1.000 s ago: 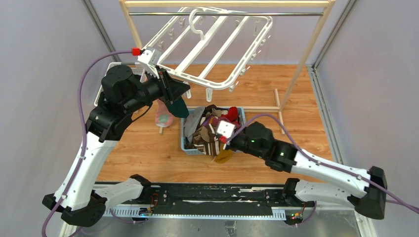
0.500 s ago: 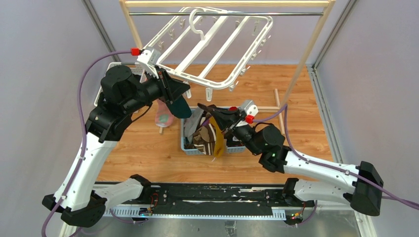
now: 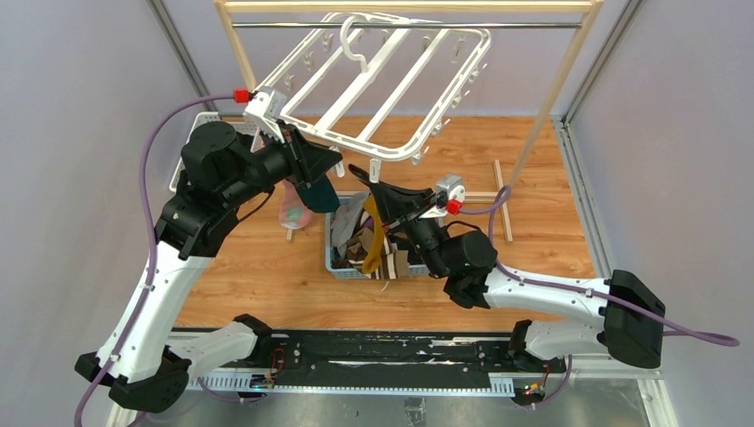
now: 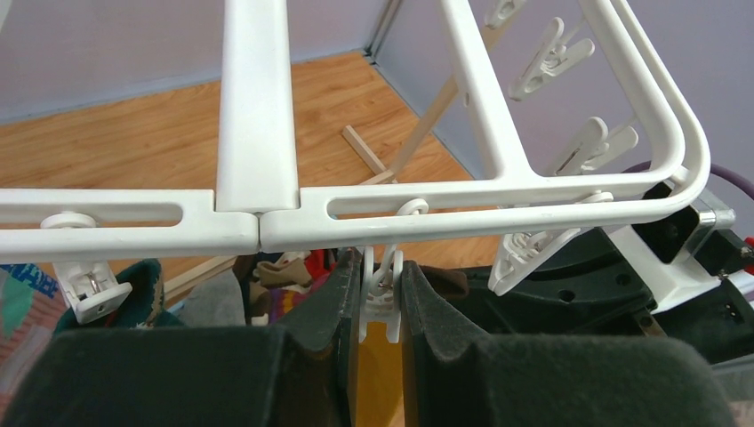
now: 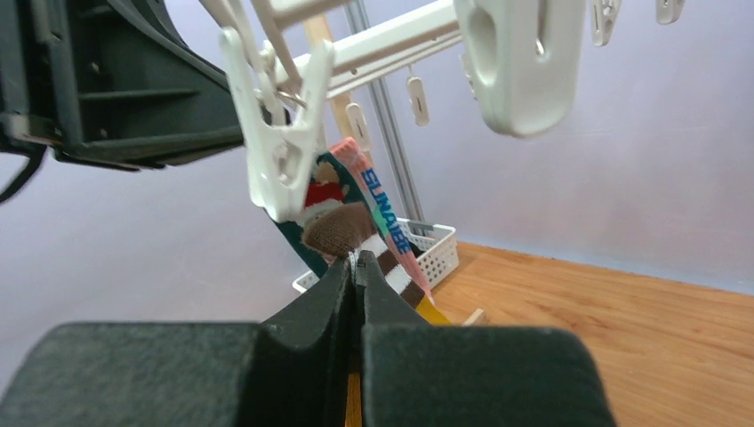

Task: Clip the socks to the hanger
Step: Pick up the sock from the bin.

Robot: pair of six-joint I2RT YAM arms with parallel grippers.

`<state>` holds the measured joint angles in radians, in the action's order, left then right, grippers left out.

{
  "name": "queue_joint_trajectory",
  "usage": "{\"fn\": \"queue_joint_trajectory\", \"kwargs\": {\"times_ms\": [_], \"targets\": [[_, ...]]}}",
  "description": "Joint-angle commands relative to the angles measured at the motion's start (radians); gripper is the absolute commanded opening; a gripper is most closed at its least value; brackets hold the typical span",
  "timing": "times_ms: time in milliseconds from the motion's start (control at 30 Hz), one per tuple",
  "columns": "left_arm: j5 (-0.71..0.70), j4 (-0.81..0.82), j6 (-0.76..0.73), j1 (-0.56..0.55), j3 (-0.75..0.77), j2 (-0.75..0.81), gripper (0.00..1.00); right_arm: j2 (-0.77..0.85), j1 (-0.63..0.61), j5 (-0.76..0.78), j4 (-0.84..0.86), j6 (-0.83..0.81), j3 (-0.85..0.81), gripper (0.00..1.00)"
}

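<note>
Right jaws, clamped on the mustard sock (image 3: 377,229), have raised it just below the clip (image 4: 381,289) pinched in the left jaws; clipping looks next.

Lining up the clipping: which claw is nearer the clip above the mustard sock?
Left. The left claw squeezes the clip; the right claw holds the mustard sock just below it.

Blue capitals, seemingly "SUNAIRE", first letter unclear, along the pink band of a hanging sock (image 5: 384,209)
</note>
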<state>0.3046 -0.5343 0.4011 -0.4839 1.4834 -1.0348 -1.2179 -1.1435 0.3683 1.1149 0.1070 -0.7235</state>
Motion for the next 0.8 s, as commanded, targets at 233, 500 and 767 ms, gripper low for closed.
{"fn": "queue_joint_trajectory", "kwargs": {"times_ms": [233,500,767], "targets": [[-0.044,-0.008,0.013,0.013,-0.025,0.015,0.06,-0.064,-0.054,0.024,0.193,0.056,-0.075,0.0],[-0.054,-0.003,0.012,0.013,-0.021,0.015,0.06,-0.122,-0.078,-0.057,0.198,0.083,-0.117,0.0],[-0.055,-0.005,0.004,0.013,-0.016,0.018,0.06,-0.164,-0.085,-0.116,0.189,0.089,-0.151,0.0]]}}
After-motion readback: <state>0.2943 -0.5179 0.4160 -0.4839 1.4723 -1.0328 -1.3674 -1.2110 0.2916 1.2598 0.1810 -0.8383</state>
